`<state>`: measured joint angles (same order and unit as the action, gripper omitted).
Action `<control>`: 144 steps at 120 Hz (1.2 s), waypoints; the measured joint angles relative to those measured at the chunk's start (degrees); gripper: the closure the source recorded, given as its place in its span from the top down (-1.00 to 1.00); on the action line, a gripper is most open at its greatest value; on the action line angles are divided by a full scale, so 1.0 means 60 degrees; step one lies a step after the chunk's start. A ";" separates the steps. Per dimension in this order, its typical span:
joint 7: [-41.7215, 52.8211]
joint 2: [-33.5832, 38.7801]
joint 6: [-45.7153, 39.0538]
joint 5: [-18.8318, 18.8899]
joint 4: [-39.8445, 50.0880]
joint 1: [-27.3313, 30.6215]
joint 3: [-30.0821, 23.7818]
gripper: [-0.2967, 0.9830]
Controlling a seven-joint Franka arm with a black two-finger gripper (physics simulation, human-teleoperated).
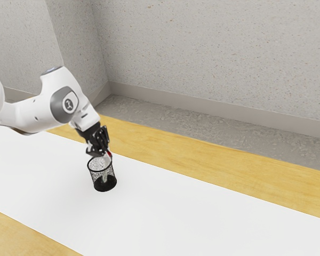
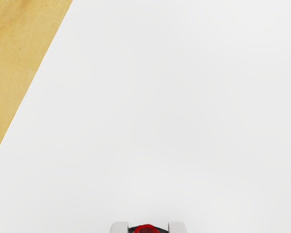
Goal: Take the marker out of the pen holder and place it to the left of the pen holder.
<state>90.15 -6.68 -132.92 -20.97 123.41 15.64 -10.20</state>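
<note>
In the exterior view, the black mesh pen holder [image 1: 104,185] stands upright on the white surface. The marker's red end [image 1: 110,154] shows above the holder's rim, and a pale length of it is visible through the mesh. My gripper [image 1: 104,153] is right over the holder, tilted, close against the marker's upper end. At the lower edge of the wrist view, the red marker end [image 2: 146,229] lies at my gripper [image 2: 148,228], with something black around it. How firmly the two meet is hidden.
A long white sheet [image 1: 165,213] covers the middle of the wooden table [image 1: 202,152], with bare wood along both sides. Beyond the table's far edge are grey floor and a speckled wall. The wrist view has a wooden strip [image 2: 14,63] beside the sheet.
</note>
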 joint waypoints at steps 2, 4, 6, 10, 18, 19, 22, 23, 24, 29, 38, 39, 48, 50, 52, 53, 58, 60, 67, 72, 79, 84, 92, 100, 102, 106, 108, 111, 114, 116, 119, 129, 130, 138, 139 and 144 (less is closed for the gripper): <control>0.0014 0.0001 -0.0003 -0.0012 -0.0019 -0.0008 0.0000 -0.57; 0.0028 0.0005 -0.0007 -0.0022 -0.0032 -0.0018 -0.0002 -0.58; 0.0041 0.0016 -0.0012 -0.0031 -0.0048 -0.0030 -0.0005 -0.59; 0.0066 0.0055 -0.0018 -0.0048 -0.0069 -0.0063 -0.0009 -0.60; 0.0109 0.0463 0.0012 -0.0086 0.0007 -0.0090 -0.0013 -0.62; 0.0113 0.0554 0.0026 -0.0092 0.0019 -0.0092 -0.0014 -0.63; 0.0125 0.0926 0.0083 -0.0118 0.0122 -0.0092 -0.0014 -0.63; 0.0128 0.1045 0.0104 -0.0129 0.0161 -0.0092 -0.0016 -0.63; 0.0132 0.1177 0.0126 -0.0145 0.0210 -0.0092 -0.0016 -0.64; 0.0149 0.1893 0.0246 -0.0226 0.0516 -0.0088 -0.0014 -0.65; 0.0163 0.3284 0.0604 -0.0447 0.0862 -0.0154 -0.0014 -0.66; 0.0159 0.3422 0.0657 -0.0468 0.0882 -0.0171 -0.0012 -0.66; 0.0072 0.4100 0.1135 -0.0591 0.0970 -0.0142 0.0009 -0.67; 0.0041 0.4151 0.1243 -0.0605 0.0978 -0.0081 0.0023 -0.67; 0.0009 0.4178 0.1343 -0.0617 0.0986 -0.0022 0.0053 -0.67; -0.0007 0.4182 0.1391 -0.0622 0.0990 0.0001 0.0077 -0.67; -0.0083 0.4056 0.1600 -0.0638 0.0995 0.0074 0.0251 -0.67; -0.0113 0.3923 0.1671 -0.0640 0.0982 0.0090 0.0345 -0.67; -0.0239 0.2835 0.1897 -0.0617 0.0699 0.0115 0.0969 -0.67; -0.0415 0.1840 0.2156 -0.0423 0.0085 0.0160 0.1349 -0.67; -0.0842 0.0363 0.2780 -0.0022 -0.1201 0.0104 0.1918 -0.67; -0.1240 -0.0192 0.3307 0.0246 -0.1758 0.0076 0.2390 -0.66; -0.2006 -0.0875 0.4263 0.0658 -0.2538 0.0276 0.2930 -0.66; -0.2839 -0.1981 0.5277 0.0936 -0.3875 0.0295 0.3113 -0.66; -0.3054 -0.2325 0.5507 0.0949 -0.4266 0.0291 0.3133 -0.66; -0.3490 -0.2979 0.5922 0.0860 -0.4951 0.0315 0.3160 -0.66; -0.3716 -0.3291 0.6112 0.0777 -0.5261 0.0335 0.3170 -0.66; -0.4089 -0.3831 0.6430 0.0614 -0.5838 0.0355 0.3220 -0.66; -0.4476 -0.4425 0.6791 0.0420 -0.6515 0.0353 0.3387 -0.65; -0.4730 -0.4771 0.7026 0.0297 -0.6921 0.0348 0.3493 -0.65; -0.5107 -0.5199 0.7347 0.0116 -0.7402 0.0335 0.3607 -0.64; -0.6355 -0.6333 0.8186 -0.0469 -0.8640 0.0398 0.3765 -0.61; -0.6471 -0.6411 0.8252 -0.0518 -0.8713 0.0404 0.3771 -0.60; -0.7344 -0.6801 0.8699 -0.0827 -0.9092 0.0430 0.3790 -0.46; -0.7447 -0.6833 0.8744 -0.0860 -0.9115 0.0431 0.3791 -0.44; -0.7940 -0.7029 0.8906 -0.1026 -0.9191 0.0436 0.3790 -0.35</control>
<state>42.51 -48.85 -79.48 -27.13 68.26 18.26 12.54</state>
